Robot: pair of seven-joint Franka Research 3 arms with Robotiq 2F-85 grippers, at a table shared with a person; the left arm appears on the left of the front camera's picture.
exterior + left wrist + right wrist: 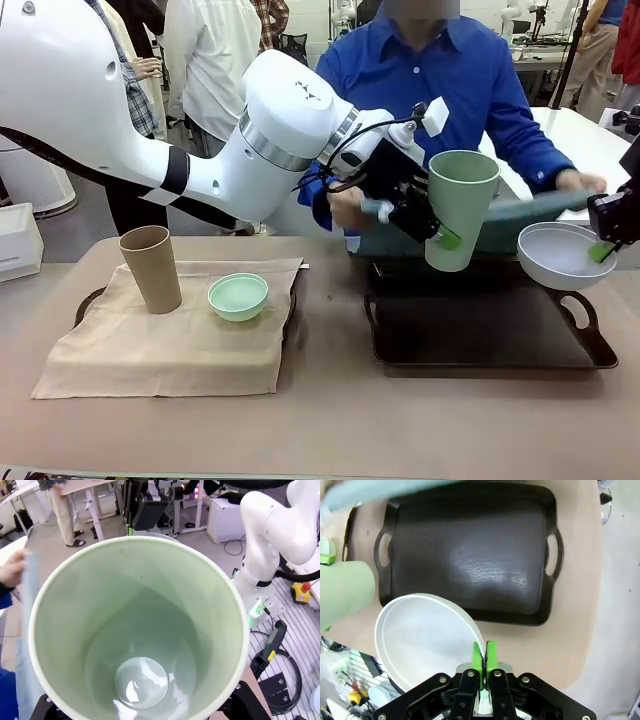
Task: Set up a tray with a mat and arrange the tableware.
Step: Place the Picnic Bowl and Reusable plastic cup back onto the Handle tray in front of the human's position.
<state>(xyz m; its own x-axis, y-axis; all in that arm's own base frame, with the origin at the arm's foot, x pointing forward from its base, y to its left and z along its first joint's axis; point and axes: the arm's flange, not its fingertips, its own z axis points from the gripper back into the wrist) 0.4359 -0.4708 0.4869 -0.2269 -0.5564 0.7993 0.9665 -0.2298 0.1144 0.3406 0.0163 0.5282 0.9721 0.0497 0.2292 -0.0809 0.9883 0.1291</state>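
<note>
No brand or readable writing on any of the things.

My left hand (pixel 437 222) is up in the air above the black rectangular tray with two handles (pixel 490 335), and it pinches the tall tapered pale green cup (pixel 461 208) at the lower wall, one green pad (pixel 447 238) on the outside. The cup hangs nearly upright w/ mouth up, its base well above the tray's far edge, not touching it. In the left wrist view I look straight down in the pale green cup (pixel 137 630); it is empty, glossy bottom.

My right hand (pixel 603 250) is at the right side, fingers pressed together on the rim of the small round white bowl (pixel 565 255). The bowl is held in the air, over the right end of the tray. In the right wrist view the green pads (pixel 485 657) clamp the rim of the white bowl (pixel 422 635), and the tray (pixel 470 550) lies under it on the tan tabletop (pixel 570 630).

The person in a blue shirt (pixel 440 80) holds a grey-blue mat (pixel 530 212) over the far side of the tray, behind the cup.

On the left, well apart from both hands, a beige cloth (pixel 170 340) covers a second tray. On it stand the tall tapered tan cup (pixel 151 268), mouth up, and just beside it the small round mint-green bowl (pixel 238 296), not touching.
</note>
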